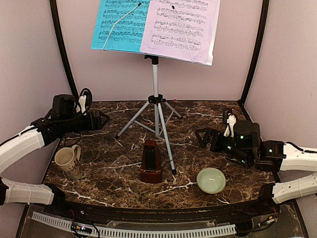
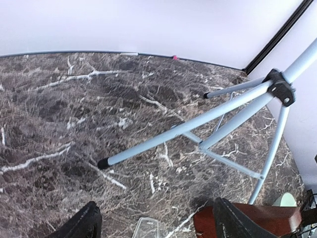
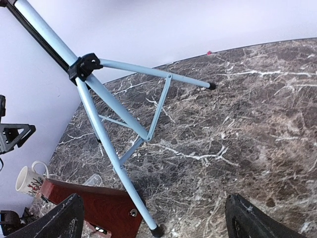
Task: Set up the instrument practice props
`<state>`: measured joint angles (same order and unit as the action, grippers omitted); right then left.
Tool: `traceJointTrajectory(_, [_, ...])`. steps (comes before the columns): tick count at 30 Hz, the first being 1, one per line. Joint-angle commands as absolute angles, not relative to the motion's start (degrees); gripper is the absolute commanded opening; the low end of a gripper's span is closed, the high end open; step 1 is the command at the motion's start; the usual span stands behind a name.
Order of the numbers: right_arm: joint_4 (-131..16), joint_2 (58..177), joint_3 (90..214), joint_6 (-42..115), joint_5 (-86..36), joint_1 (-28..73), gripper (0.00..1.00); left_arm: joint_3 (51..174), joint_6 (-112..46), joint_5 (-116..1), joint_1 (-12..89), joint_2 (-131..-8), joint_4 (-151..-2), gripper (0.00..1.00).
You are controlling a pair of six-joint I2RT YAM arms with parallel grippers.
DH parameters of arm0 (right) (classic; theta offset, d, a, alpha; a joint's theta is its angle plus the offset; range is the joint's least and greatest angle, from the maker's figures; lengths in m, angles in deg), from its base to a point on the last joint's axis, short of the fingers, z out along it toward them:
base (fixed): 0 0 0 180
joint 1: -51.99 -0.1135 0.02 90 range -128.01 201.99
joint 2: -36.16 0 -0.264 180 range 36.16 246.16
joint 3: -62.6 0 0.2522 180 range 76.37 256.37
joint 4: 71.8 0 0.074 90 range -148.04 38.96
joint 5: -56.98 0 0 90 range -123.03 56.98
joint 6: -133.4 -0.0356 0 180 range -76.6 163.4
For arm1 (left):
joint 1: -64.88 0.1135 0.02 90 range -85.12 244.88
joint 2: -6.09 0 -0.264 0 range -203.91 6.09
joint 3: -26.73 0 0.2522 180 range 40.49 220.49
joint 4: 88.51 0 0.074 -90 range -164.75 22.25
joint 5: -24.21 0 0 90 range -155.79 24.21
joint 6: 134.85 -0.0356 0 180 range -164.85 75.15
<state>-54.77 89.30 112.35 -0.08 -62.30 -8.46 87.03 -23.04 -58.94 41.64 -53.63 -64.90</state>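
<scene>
The silver-white music stand (image 1: 155, 106) stands on its tripod at the middle back of the marble table. Its desk carries a blue sheet (image 1: 121, 22) on the left and a lilac sheet (image 1: 183, 25) on the right. The reddish-brown pyramid metronome (image 1: 151, 161) stands upright just in front of the tripod, beside its front leg. My left gripper (image 1: 101, 120) hovers left of the stand, open and empty. In the left wrist view the tripod legs (image 2: 198, 124) and the metronome (image 2: 257, 218) lie ahead of that gripper (image 2: 158, 225). My right gripper (image 1: 203, 136) is open and empty on the right.
A beige mug (image 1: 67, 161) stands at the front left and a pale green bowl (image 1: 211, 179) at the front right. A small clear plastic piece (image 1: 120, 161) lies left of the metronome. Pale pinkish walls close in the table on three sides.
</scene>
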Motion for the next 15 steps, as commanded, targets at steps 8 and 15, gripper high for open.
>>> traceJointTrajectory(8, [-46.3, 88.7, 126.1, 12.9, -47.9, 8.0, 1.00, 102.6, -26.7, -52.0, 42.7, -60.6, -58.7, 0.99])
traceJointTrajectory(15, [-47.7, 95.8, 128.0, 13.8, -31.2, 21.8, 1.00, 104.0, -24.0, -48.4, 46.3, -64.9, -60.1, 0.99])
